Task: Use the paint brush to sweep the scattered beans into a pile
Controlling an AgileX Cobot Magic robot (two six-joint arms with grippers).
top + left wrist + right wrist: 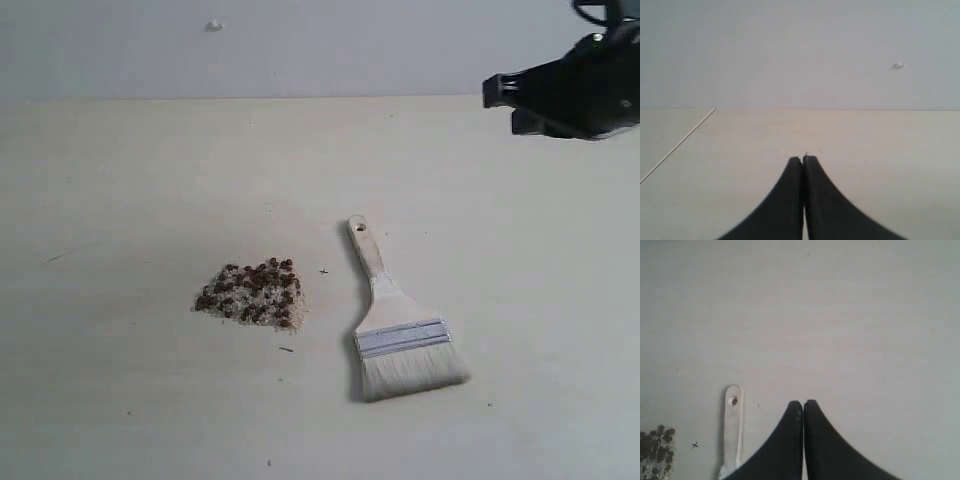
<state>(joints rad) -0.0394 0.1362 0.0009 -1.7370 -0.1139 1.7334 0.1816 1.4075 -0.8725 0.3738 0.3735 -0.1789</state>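
The reddish-brown beans (252, 292) lie gathered in one small heap mixed with whitish crumbs, left of centre on the table. To their right the paint brush (398, 323) lies flat, handle end with the hole pointing away, bristles toward the front. My right gripper (500, 100) hangs high at the upper right, shut and empty, well clear of the brush. Its wrist view shows the shut fingertips (803, 404) beside the brush handle (733, 425) and a corner of the beans (656, 445). My left gripper (803, 159) is shut on nothing over bare table, outside the exterior view.
A pale wooden table (120, 180) meets a grey wall behind. A small white speck (213, 25) sticks on the wall. A table seam (677, 145) runs past the left gripper. A few tiny dark specks (286, 349) lie near the heap.
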